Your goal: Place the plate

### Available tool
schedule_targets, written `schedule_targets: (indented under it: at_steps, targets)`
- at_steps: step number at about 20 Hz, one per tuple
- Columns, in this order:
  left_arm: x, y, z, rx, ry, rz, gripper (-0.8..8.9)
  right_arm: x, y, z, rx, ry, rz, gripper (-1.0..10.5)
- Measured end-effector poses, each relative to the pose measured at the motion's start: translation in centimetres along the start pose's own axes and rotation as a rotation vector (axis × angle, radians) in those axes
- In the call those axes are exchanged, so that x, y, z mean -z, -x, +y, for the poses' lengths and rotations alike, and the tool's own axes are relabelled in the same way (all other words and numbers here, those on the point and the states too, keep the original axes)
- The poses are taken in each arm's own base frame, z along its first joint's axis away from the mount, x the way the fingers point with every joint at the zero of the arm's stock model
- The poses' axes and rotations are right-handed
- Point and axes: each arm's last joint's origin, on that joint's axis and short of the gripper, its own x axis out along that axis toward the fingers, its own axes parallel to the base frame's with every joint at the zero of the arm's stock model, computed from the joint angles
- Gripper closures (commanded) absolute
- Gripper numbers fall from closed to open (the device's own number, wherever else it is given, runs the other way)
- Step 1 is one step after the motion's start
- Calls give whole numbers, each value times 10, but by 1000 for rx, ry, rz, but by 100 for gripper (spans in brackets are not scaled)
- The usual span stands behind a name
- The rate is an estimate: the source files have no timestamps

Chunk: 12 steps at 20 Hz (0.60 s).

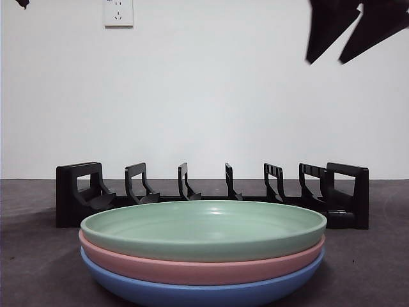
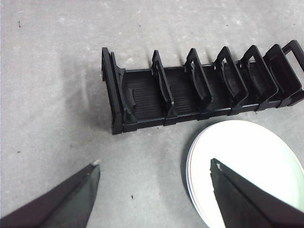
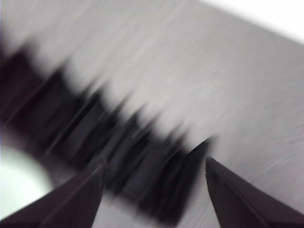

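Observation:
Three plates are stacked at the table's front: a green plate (image 1: 204, 230) on top, a pink plate (image 1: 192, 268) under it and a blue plate (image 1: 204, 293) at the bottom. Behind them stands a black slotted rack (image 1: 77, 198) with nothing in its slots. My right gripper (image 1: 326, 61) hangs open high at the right, above the rack's right end. Its wrist view is motion-blurred, showing the rack (image 3: 118, 142) and the green plate (image 3: 19, 183) beyond the open right gripper (image 3: 155, 160). My left gripper (image 2: 155, 162) is open and holds nothing, high above the rack (image 2: 190, 95) and the green plate (image 2: 247, 166).
A white wall with a power socket (image 1: 118, 13) stands behind the grey table. The left arm shows only as a black tip (image 1: 23, 3) at the top left corner of the front view.

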Motion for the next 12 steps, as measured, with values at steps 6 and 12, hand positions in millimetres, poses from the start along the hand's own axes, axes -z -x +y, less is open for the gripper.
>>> schedule_targets:
  at_steps: [6, 12]
  targets:
    - [3, 0, 1, -7, 1, 29, 806, 0, 1, -21, -7, -62, -23, 928]
    - [3, 1, 1, -7, 1, 27, 806, -2, 1, -19, -86, -60, -47, 928]
